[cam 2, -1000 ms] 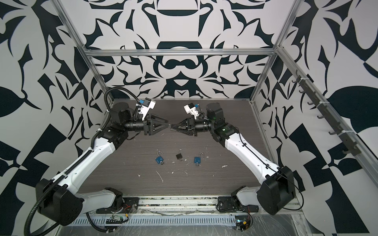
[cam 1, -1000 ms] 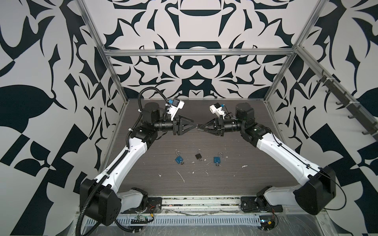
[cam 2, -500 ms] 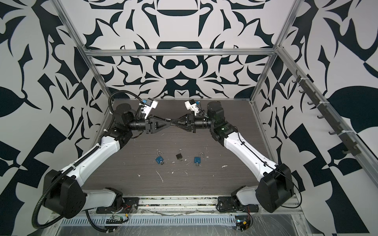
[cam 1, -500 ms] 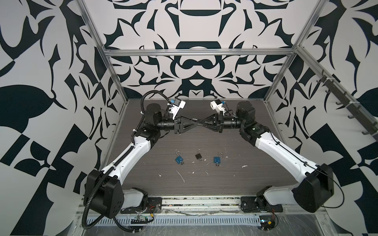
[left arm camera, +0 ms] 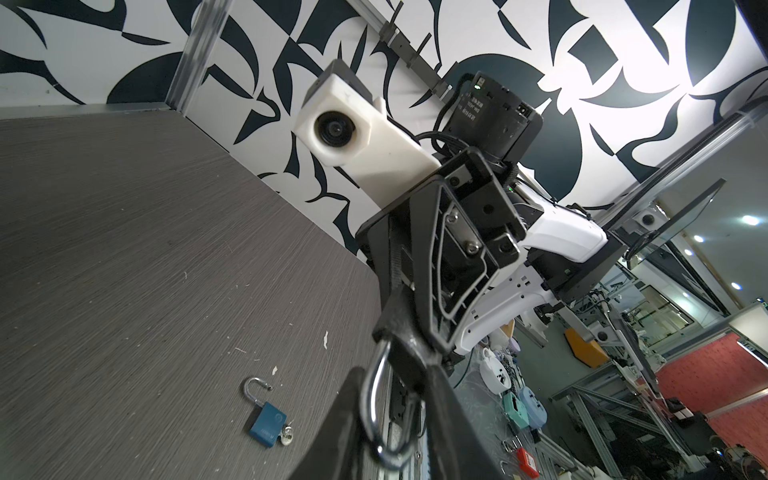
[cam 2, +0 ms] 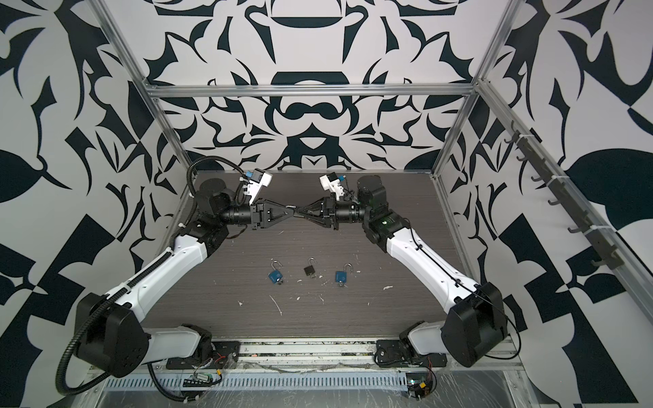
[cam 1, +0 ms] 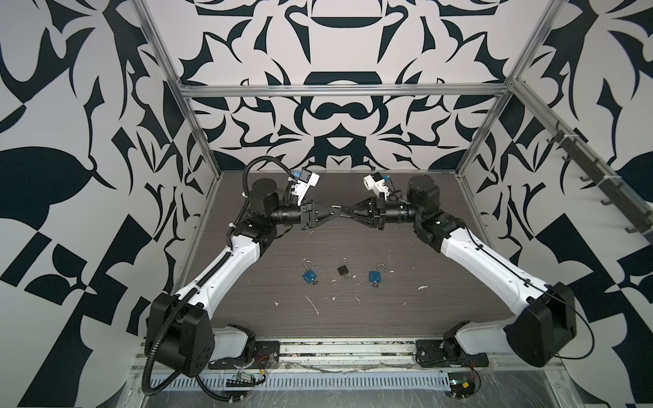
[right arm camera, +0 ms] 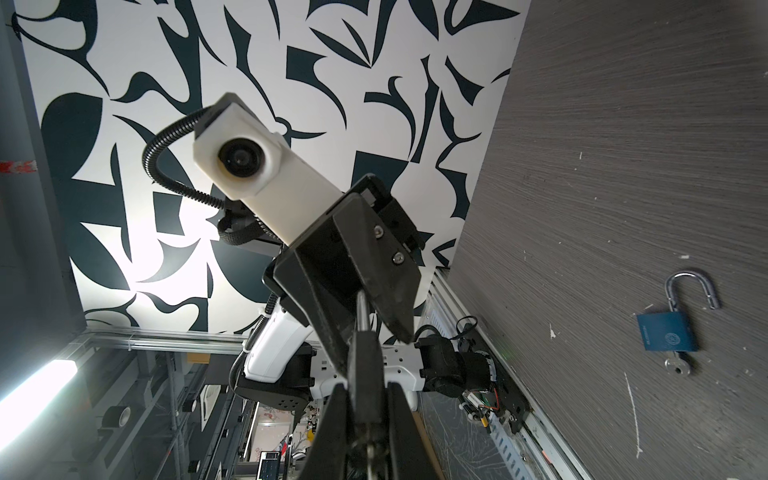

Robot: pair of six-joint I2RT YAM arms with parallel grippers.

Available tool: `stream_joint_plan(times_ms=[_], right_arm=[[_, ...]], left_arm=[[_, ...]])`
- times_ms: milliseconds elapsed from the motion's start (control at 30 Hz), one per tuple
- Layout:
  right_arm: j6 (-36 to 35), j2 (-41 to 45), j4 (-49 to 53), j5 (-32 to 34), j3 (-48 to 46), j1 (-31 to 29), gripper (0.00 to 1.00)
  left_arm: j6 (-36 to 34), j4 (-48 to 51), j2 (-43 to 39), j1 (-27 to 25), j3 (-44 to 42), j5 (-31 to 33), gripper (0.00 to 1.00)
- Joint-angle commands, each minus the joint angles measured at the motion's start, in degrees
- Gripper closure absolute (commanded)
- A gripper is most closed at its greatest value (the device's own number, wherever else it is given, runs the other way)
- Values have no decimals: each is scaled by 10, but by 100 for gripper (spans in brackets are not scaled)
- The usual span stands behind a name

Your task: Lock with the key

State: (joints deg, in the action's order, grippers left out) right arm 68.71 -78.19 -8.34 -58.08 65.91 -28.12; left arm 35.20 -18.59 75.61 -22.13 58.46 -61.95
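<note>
A black padlock [left arm camera: 409, 359] hangs in mid-air over the back of the table. My right gripper [right arm camera: 365, 399] is shut on its flat body [right arm camera: 365, 365]. The silver shackle [left arm camera: 371, 395] points toward my left gripper [left arm camera: 392, 386], whose fingers [left arm camera: 345, 432] have closed in on either side of the loop. In both top views the two grippers meet tip to tip, left [cam 1: 335, 209] and right [cam 1: 345, 210]. A glint of metal [right arm camera: 367, 448] shows at the body's base between the right fingers; I cannot tell whether it is the key.
Three more padlocks lie open on the dark wood table [cam 1: 424, 289]: a blue padlock [cam 1: 308, 275], a small black padlock [cam 1: 342, 270] and another blue padlock [cam 1: 374, 276]. The blue ones have keys [left arm camera: 286, 435] in them. Patterned walls enclose the table.
My left gripper has stayed nearly in place, and its jaws have narrowed around the shackle. The right gripper has shifted slightly toward it, still holding the padlock.
</note>
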Motion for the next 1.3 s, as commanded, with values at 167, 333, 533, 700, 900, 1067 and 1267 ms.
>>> stream_joint_plan(times_ms=[167,333,533,700,900,1067,1267], right_arm=[[-50,24,-9,13,-3,14,100],[-71,35,3,21,-7,20,100],[-82,38,8,21,-6,22,100],[-99,42,14,17,-4,22,100],[-118,54,13,16,-5,22,100],[-151,65,39,24,-4,22,100],[-180,66,61,21,-1,22,100]], left_arm=[[11,-19,-2,1,-6,1,73],[23,-29,1,1,-6,-4,73],[24,-22,2,1,0,-6,76],[28,-22,1,1,0,-3,76],[34,-24,6,1,2,0,68],[45,-30,13,1,3,2,60],[60,-46,16,1,3,4,61]])
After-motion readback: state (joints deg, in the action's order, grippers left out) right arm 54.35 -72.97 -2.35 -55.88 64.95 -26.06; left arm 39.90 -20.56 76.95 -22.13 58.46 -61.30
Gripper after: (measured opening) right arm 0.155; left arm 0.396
